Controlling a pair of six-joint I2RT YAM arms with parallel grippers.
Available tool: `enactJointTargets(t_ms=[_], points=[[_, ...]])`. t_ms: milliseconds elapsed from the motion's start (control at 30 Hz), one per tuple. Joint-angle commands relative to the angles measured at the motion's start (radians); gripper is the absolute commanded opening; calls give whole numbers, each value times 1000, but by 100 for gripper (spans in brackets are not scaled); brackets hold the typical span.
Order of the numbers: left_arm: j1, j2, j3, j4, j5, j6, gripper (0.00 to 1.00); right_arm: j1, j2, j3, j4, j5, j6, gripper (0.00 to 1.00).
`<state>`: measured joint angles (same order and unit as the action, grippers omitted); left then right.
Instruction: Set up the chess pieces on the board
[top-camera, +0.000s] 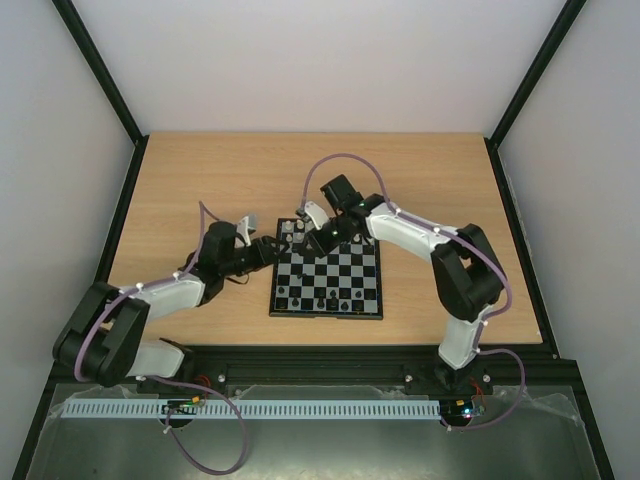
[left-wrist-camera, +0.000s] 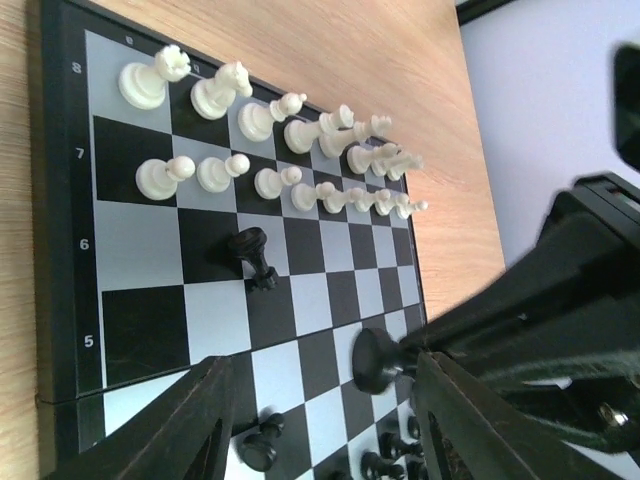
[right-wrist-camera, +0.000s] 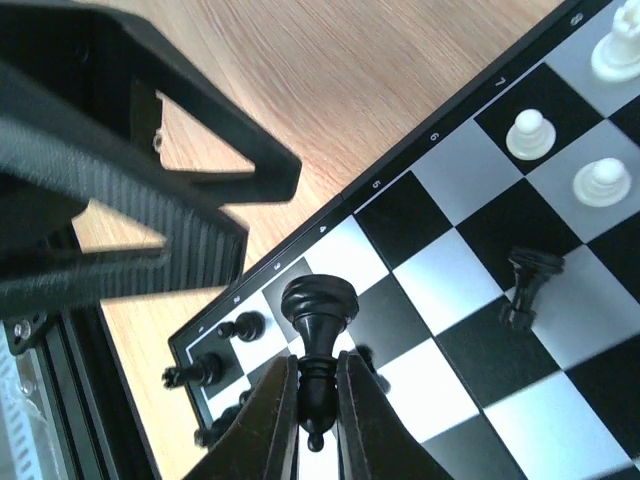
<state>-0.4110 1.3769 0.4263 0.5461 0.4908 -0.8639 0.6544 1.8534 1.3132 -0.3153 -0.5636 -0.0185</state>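
Observation:
The board (top-camera: 327, 300) lies in the middle of the table, both grippers over its far left part. My right gripper (right-wrist-camera: 318, 368) is shut on a black chess piece (right-wrist-camera: 318, 300), gripping its stem with the round base pointing away from the camera. In the left wrist view that same black piece (left-wrist-camera: 377, 358) is held by my right gripper, beyond the fingers of my open left gripper (left-wrist-camera: 322, 372). White pieces (left-wrist-camera: 290, 130) stand in two rows at the board's far end. One black piece (left-wrist-camera: 255, 258) is alone on a middle row. More black pieces (right-wrist-camera: 215, 370) crowd the near end.
Bare wooden table (top-camera: 200, 180) surrounds the board on all sides. A black frame rail (top-camera: 330, 355) runs along the near edge by the arm bases. The right arm's body (left-wrist-camera: 560, 300) fills the right of the left wrist view.

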Motion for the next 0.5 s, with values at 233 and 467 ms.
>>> enactJointTargets(t_ms=[233,467], points=[[24,-204,246,-575,-96,252,66,11,-166,24,-372,147,-279,4],[157,-292,375,-807,-208,473,75,147,-165,79,-515,354,-395,4]])
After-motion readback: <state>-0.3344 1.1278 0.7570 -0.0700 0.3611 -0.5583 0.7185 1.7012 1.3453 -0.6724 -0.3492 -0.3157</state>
